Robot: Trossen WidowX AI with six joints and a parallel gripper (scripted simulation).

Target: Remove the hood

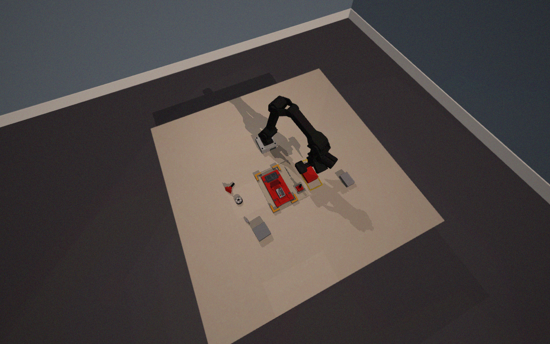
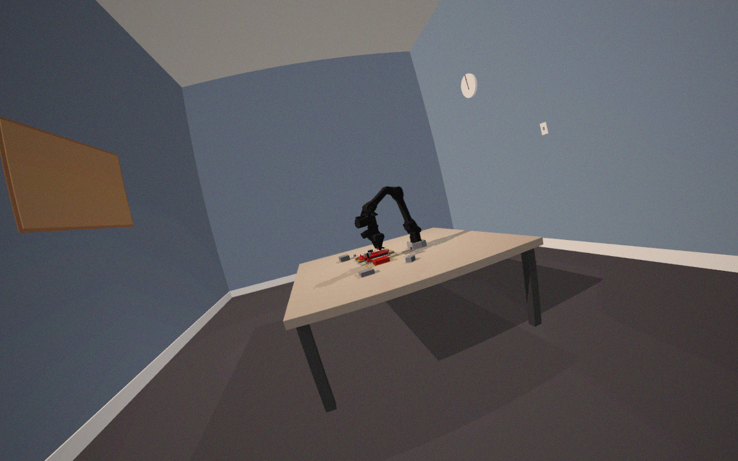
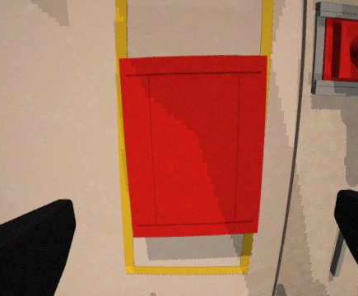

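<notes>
The red hood (image 1: 310,174) (image 2: 381,260) (image 3: 191,144) lies flat on the table inside the yellow outline of the marked area (image 1: 317,187) (image 3: 187,270). Bare table shows inside the outline beyond both hood ends. In the wrist view its long sides partly cover the yellow side lines, so the exact side margins cannot be told. My gripper (image 2: 380,247) (image 3: 208,210) is open and empty above the hood, with a finger out to each side and gaps between them and the hood. The arm hides the fingers in the top view. The red toy car (image 1: 283,199) stands beside the area, its front compartment uncovered.
A small red part with a black knob (image 1: 299,187) (image 3: 343,49) sits in a grey frame between car and area. Grey blocks (image 1: 262,231) (image 1: 347,178) (image 2: 366,273) stand around. A wheel (image 1: 238,199) and a red-and-black piece (image 1: 229,188) lie on the car's other side.
</notes>
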